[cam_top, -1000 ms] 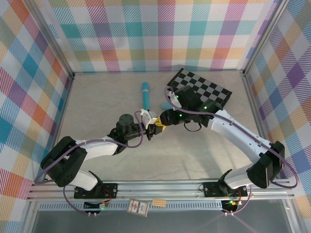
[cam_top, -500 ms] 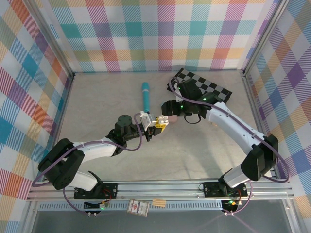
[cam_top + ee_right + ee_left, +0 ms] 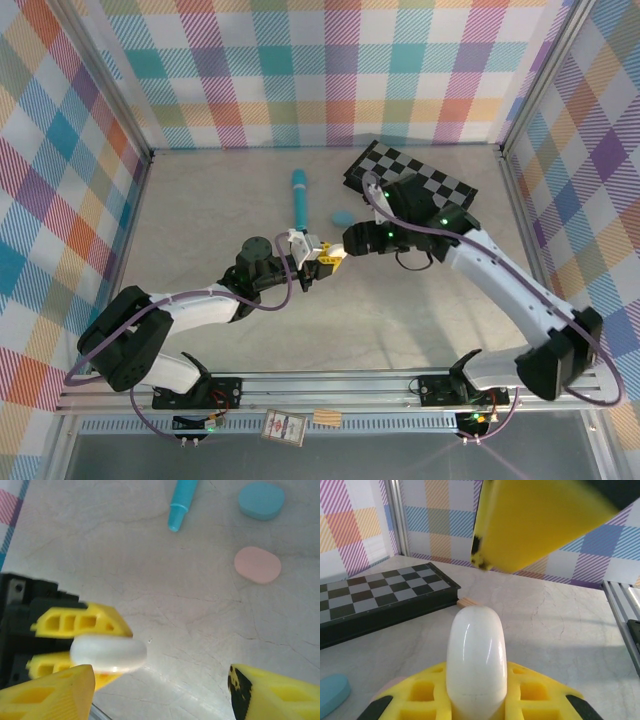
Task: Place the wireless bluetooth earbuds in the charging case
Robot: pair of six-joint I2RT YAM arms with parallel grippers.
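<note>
A white oval charging case (image 3: pixel 475 655) stands upright in my left gripper (image 3: pixel 476 700), which is shut on it; from above the same grip sits mid-table (image 3: pixel 327 254). My right gripper (image 3: pixel 350 240) hovers just right of it with its jaws open and nothing between them. In the right wrist view the white case (image 3: pixel 108 654) lies beside my right gripper's left fingertip (image 3: pixel 47 692), with the right gripper (image 3: pixel 160 695) wide apart. One yellow finger of the right gripper (image 3: pixel 540 520) hangs over the case. The earbuds are out of view.
A light blue oval case (image 3: pixel 261 500) and a pink oval case (image 3: pixel 257 565) lie on the table past the grippers. A teal pen (image 3: pixel 299 195) lies behind them. A folded chessboard (image 3: pixel 410 185) sits at the back right.
My right gripper has opened wider and drawn back slightly to the right of the white case. The left arm has kept still, holding the case.
</note>
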